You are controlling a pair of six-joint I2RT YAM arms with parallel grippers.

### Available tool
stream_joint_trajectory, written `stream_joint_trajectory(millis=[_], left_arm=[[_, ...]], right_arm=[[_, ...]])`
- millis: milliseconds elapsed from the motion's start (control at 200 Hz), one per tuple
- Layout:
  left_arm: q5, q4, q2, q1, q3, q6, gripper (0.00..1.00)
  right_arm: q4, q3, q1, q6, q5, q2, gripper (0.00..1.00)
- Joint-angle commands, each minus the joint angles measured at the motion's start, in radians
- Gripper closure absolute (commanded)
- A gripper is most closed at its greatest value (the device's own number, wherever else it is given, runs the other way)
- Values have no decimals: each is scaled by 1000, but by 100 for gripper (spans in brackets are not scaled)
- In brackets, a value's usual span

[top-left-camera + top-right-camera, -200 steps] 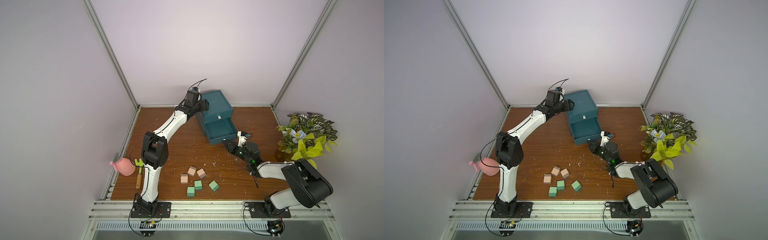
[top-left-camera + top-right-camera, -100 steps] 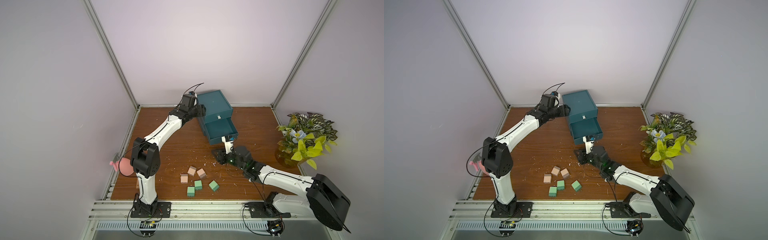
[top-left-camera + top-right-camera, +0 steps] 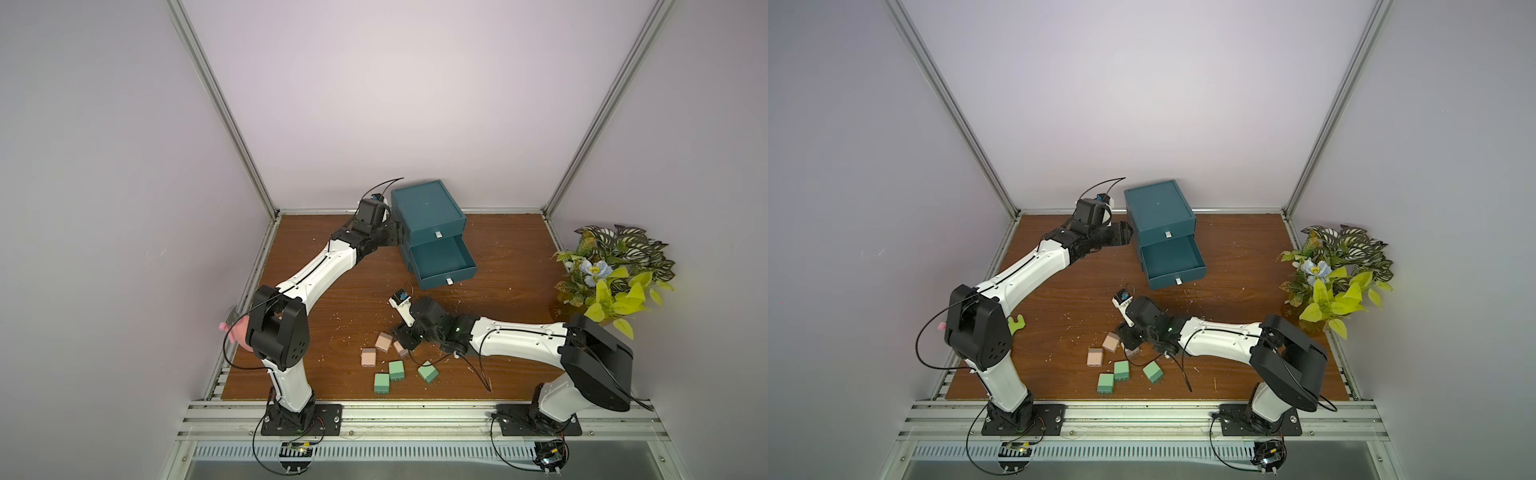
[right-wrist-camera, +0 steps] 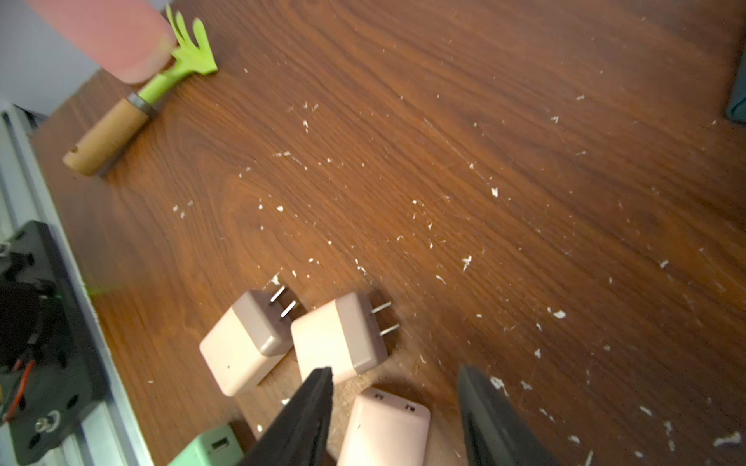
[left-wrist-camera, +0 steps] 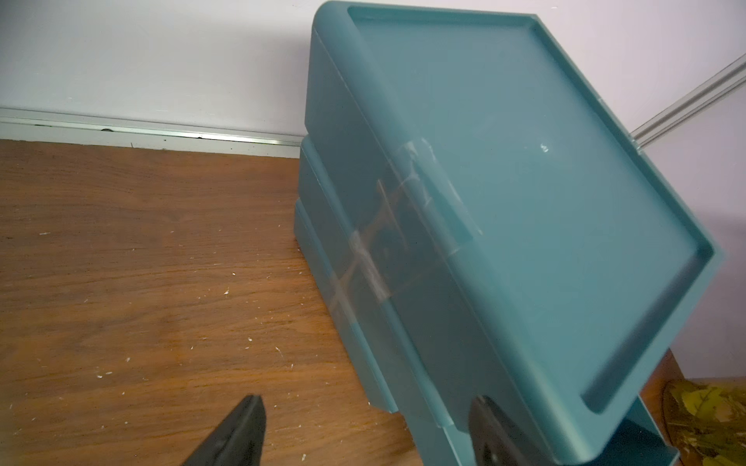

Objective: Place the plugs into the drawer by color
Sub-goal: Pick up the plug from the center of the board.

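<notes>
Three peach-beige plugs (image 3: 383, 342) lie on their sides, clustered on the bench (image 3: 511, 340) at 7 o'clock from the dark teal cabinet (image 3: 428, 205). Three mint green plugs (image 3: 396, 370) lie just beside them at 5 o'clock. One drawer (image 3: 446, 279), below the top one, stands pulled out.

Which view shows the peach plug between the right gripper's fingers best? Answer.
Right wrist: close-up, the peach plug lies inside the open right gripper. Both top views show it tiny, mostly hidden under that gripper. Left wrist misses it, facing the teal cabinet.

Teal cabinet (image 3: 426, 208) (white tabs (image 3: 438, 235)), peach plugs (image 3: 368, 357), mint plugs (image 3: 396, 370), wood-grain brown table (image 3: 507, 266).
</notes>
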Motion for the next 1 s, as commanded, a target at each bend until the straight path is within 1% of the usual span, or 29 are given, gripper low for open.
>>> stream_joint_trajectory(millis=[0, 60, 140, 325, 766, 831, 996], left_arm=[[-19, -11, -24, 8, -9, 18, 24], [-20, -10, -23, 8, -12, 18, 24], [-20, -6, -21, 8, -18, 17, 24], [-23, -7, -24, 10, -26, 16, 24], [-20, 0, -24, 10, -37, 15, 24], [-18, 2, -24, 10, -36, 14, 24], [-15, 3, -25, 10, -38, 12, 24]], right_arm=[[-211, 95, 4, 69, 34, 44, 40], [-267, 132, 8, 92, 7, 77, 40], [-283, 148, 25, 110, -15, 104, 40], [-337, 180, 45, 120, 16, 132, 39], [-367, 207, 61, 132, 23, 182, 38], [-371, 210, 61, 135, 26, 185, 38], [-379, 216, 60, 142, 38, 183, 44]])
